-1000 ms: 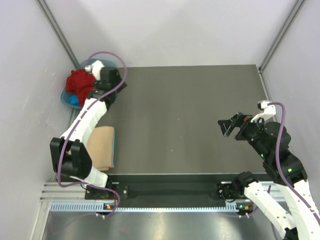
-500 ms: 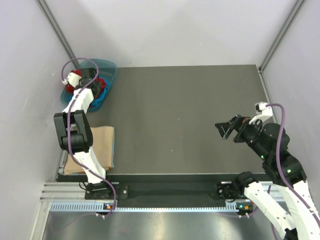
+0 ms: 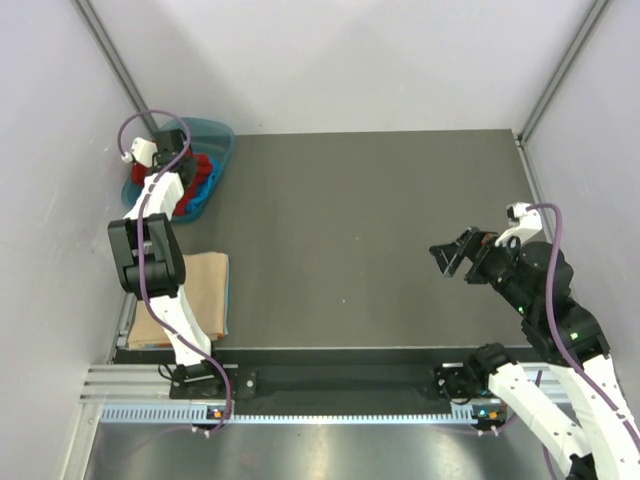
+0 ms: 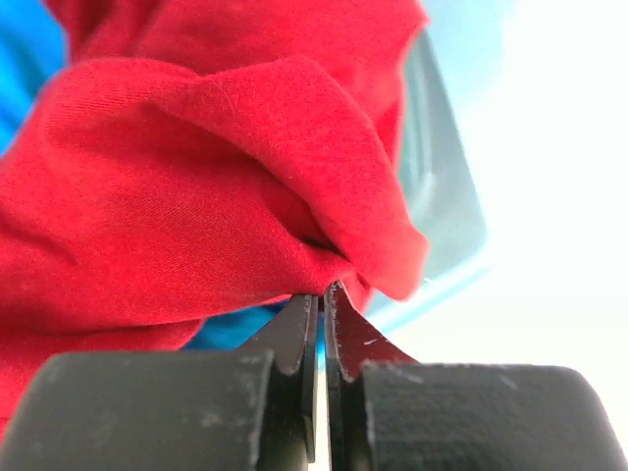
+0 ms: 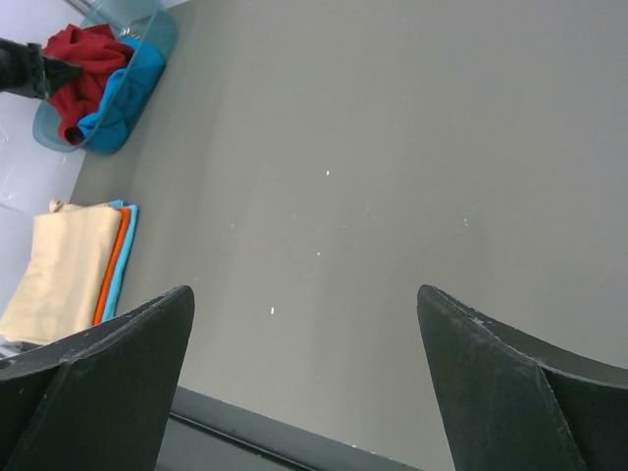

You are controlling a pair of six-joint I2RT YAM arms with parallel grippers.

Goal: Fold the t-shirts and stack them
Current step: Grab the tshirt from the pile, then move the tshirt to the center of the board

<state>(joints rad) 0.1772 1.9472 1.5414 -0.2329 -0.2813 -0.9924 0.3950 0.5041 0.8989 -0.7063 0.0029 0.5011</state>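
left claw (image 4: 322, 294) pinched shut on crumpled soft red shirt (image 4: 196, 186), heaped with blue shirt (image 5: 128, 93) in translucent teal basin (image 5: 149, 37), tan shirt (image 5: 64, 270) folded flat at matte grey tabletop (image 5: 392, 147) left edge, right claw (image 5: 304, 294) spread wide

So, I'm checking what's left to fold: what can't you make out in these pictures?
Top view: the left arm covers part of the basin and the folded stack's left side.
Left wrist view: the red t-shirt pinched in the left end effector fills much of the frame, hiding most of the basin's contents.
Right wrist view: the blue t-shirt lies partly under the red one; the stack's near corner runs off the frame's left edge.
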